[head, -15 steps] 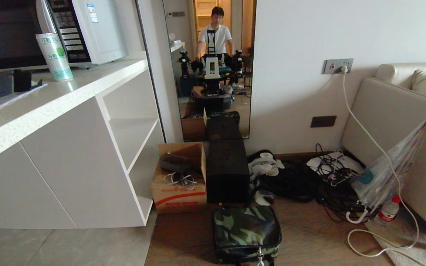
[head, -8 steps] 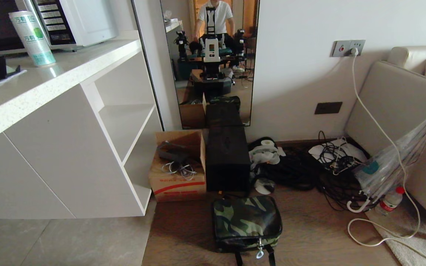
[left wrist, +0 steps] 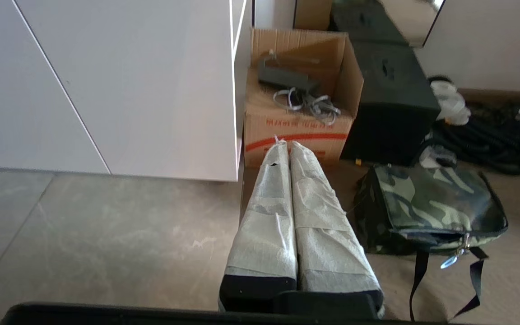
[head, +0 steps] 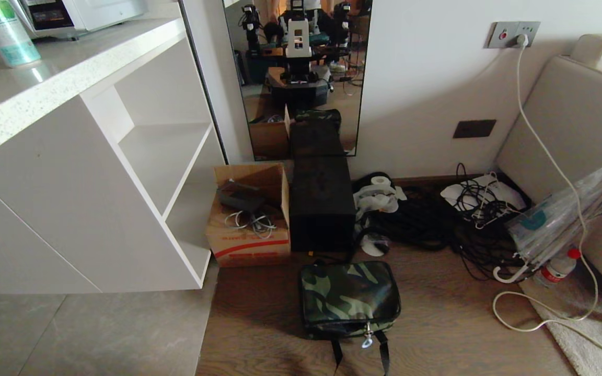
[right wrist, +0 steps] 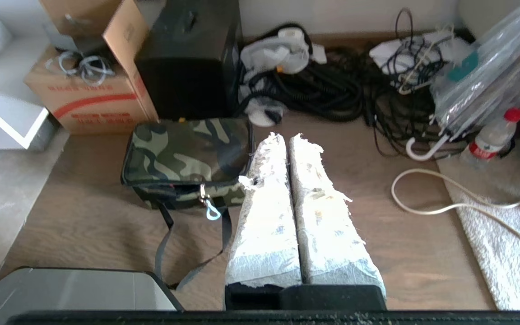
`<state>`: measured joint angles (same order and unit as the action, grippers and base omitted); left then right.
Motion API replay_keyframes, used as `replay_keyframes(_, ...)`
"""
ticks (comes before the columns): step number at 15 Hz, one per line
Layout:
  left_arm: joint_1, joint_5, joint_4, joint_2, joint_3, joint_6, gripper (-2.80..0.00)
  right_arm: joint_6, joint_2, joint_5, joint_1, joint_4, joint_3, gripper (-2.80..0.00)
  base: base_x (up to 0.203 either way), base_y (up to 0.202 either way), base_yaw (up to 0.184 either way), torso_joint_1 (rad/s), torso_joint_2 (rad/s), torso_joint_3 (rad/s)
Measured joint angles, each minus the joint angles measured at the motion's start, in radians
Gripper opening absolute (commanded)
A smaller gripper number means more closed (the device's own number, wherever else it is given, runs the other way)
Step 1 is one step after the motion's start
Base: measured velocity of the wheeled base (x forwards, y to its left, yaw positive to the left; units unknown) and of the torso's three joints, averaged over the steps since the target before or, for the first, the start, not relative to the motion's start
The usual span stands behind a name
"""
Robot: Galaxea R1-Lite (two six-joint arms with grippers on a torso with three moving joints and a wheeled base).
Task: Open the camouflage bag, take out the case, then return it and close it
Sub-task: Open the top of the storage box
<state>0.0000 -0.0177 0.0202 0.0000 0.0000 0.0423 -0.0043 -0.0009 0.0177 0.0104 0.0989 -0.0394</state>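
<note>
Two hands hang above the floor, neither one touching anything. The left hand [left wrist: 287, 146] has its tape-wrapped fingers pressed flat together, clenched on nothing, and it sits over the seam where grey tile meets the wooden floor [head: 447, 334], pointing toward the brown cardboard box [head: 249, 245]. The right hand [right wrist: 285, 137] is likewise clenched and empty, its white-wrapped fingers side by side, just to the right of the camouflage bag [head: 349, 298].

That bag lies flat on the wooden floor, zipped shut, a silvery zipper pull [head: 367, 342] dangling at its near edge and black straps [head: 383, 356] trailing toward me. Directly behind it stands a taller black box [head: 322, 203], with the cardboard box touching that one's left side; cables and a dark adapter lie in the open carton. A white cabinet with a speckled counter [head: 66, 73] stands further left. To the right, a tangle of black cables [head: 437, 230], a clear umbrella [head: 562, 224] and a red-capped bottle [head: 559, 269] crowd the foot of the beige sofa. The case itself is plainly visible.
</note>
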Motion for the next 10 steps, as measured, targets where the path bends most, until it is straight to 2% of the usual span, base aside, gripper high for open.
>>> replay_keyframes(10,0.000,0.000,0.000,0.000,0.000,0.000,-2.80,0.000,0.000,0.000,0.000,0.000,-0.001,-2.80,0.000,0.000,0.000,0.003,0.00,-0.199)
